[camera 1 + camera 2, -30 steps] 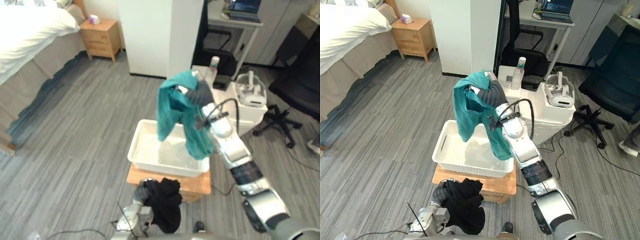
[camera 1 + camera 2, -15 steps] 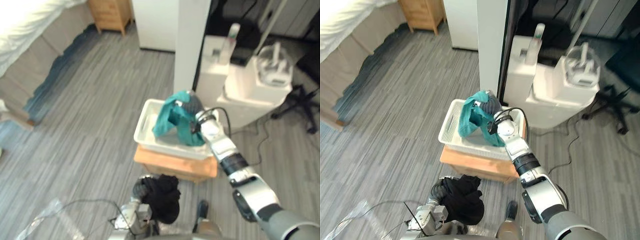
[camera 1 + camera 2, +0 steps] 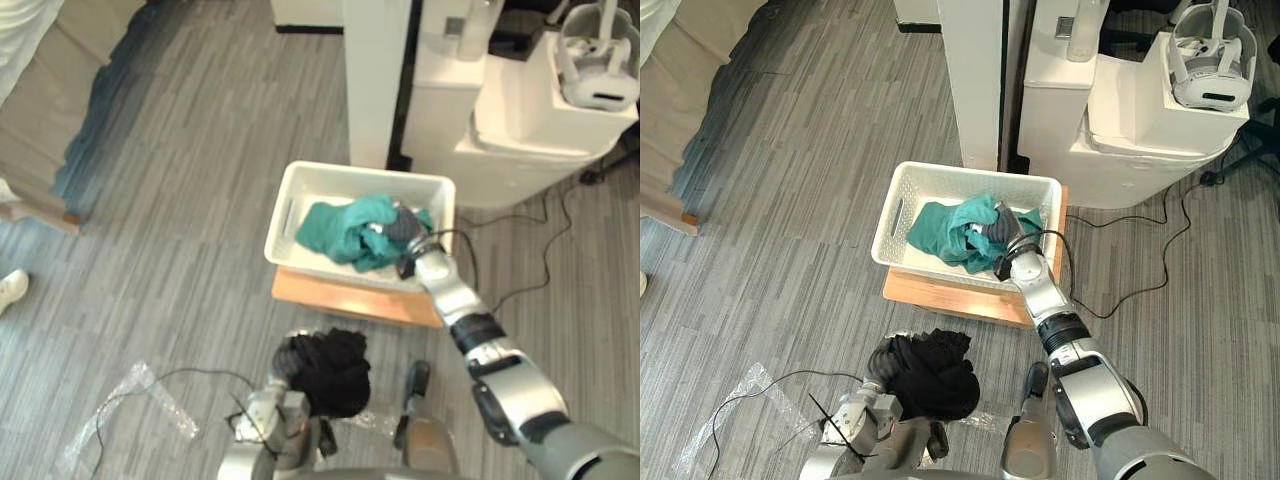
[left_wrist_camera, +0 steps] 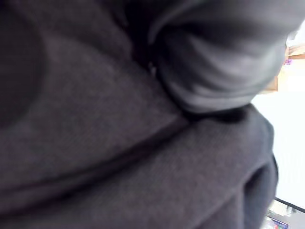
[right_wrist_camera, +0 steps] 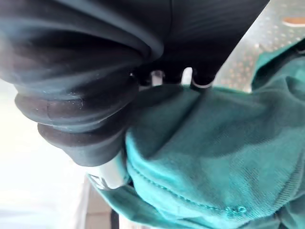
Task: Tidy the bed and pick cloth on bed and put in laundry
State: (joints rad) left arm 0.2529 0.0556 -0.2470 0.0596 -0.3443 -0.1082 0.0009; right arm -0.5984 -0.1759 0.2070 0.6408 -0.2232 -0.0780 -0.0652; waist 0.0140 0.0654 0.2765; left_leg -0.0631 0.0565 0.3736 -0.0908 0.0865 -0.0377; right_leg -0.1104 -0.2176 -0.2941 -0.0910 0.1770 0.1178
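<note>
Right hand (image 3: 995, 236) down in the white basket (image 3: 975, 172), buried in the teal cloth (image 3: 940, 225) lying there, can't tell its grip. Best to let go low, then lift straight up to avoid dragging it out. Left hand (image 3: 283, 360) lost under the black cloth (image 3: 330, 372), can't tell either.

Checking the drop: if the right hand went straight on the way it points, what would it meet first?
Probably the teal cloth, bunched against the right hand; beneath it, the white basket.
</note>
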